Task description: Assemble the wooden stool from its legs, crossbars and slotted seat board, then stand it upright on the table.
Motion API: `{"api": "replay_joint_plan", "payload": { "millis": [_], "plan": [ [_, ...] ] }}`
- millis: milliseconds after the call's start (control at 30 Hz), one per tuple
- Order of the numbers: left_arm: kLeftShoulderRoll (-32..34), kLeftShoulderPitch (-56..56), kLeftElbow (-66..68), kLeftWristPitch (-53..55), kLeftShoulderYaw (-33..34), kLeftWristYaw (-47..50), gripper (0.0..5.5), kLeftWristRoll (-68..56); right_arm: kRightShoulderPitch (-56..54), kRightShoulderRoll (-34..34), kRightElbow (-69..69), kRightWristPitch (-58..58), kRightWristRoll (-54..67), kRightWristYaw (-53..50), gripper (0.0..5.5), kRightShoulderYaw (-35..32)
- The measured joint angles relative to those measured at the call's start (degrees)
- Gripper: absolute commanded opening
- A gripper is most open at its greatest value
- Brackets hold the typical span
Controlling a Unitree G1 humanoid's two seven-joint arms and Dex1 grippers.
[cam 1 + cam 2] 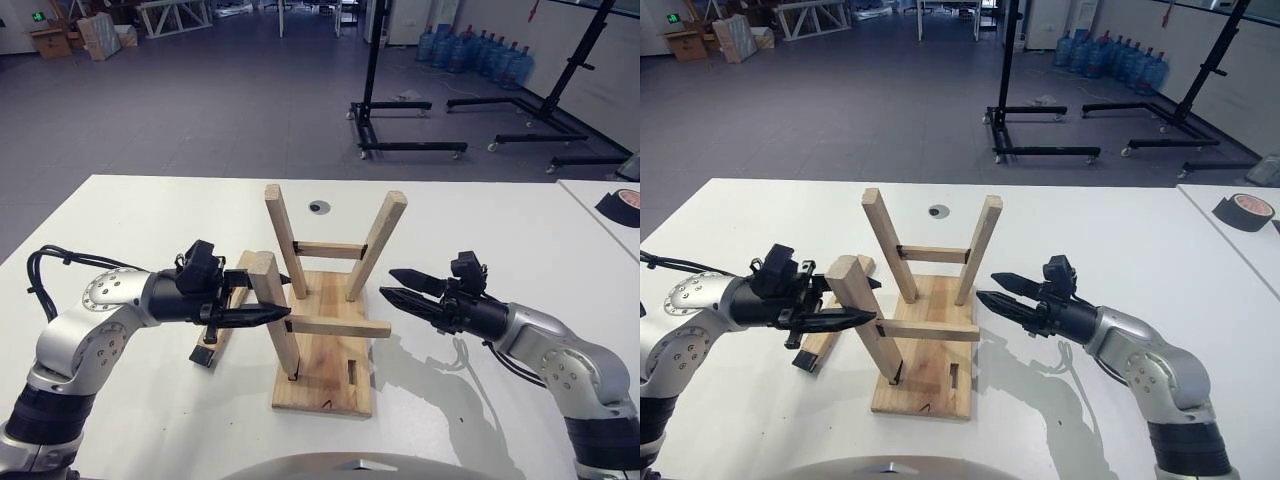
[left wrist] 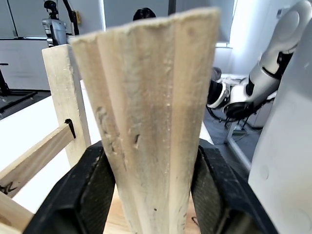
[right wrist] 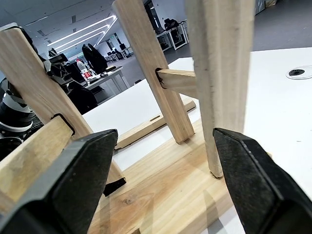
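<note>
Closest in, front leg (image 2: 151, 122) sat clamped between the left gripper (image 1: 275, 297) fingers, pads pressed on its two flat sides approx. mid-shaft. That leg stood tilted in the seat board (image 1: 325, 385), which lay flat, underside up, on the white table (image 1: 150, 220). Front crossbar (image 1: 340, 326) ran from it toward the robot's right, w/ its far end free, no leg on it. Behind stood 2 rear legs (image 1: 285, 240), joined by a rear crossbar (image 1: 330, 250). Loose wooden piece (image 1: 822, 343), prob. the 4th leg, lay on the table just left of the board, under the left arm. Right gripper (image 1: 388, 283) hung w/ fingers spread, holding nothing, near the crossbar's free end & the right rear leg, apart from both.

Handling, my read: the stool was bare wood, so stiff, fairly light, not slick, not fragile. Joints looked push-fit, so parts could rock or pull out if levered. Best hold: across a leg's flat faces, mid-shaft or lower near the slot. For the flip, I'd grip 2 legs, not crossbars, & keep the board from dropping off.
</note>
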Motion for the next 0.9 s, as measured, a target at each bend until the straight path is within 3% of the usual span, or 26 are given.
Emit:
{"api": "replay_joint_plan", "payload": {
  "millis": [233,500,900],
  "plan": [
    [2.41,4.04,-2.52,-9.88,-3.7,1.49,2.03,7.34,0.02,0.09,-0.36,0.05,0.03,-0.01,3.6,0.39],
    [2.63,3.5,-2.24,-12.76,-7.16,4.7,2.03,7.59,-0.53,0.09,0.07,-0.02,-1.89,0.01,3.6,2.54],
    [3.54,1.96,-0.34,-14.97,-9.6,4.38,2.03,7.54,-2.9,-0.62,6.3,-11.1,-29.54,-1.78,3.6,21.97]
  ]
}}
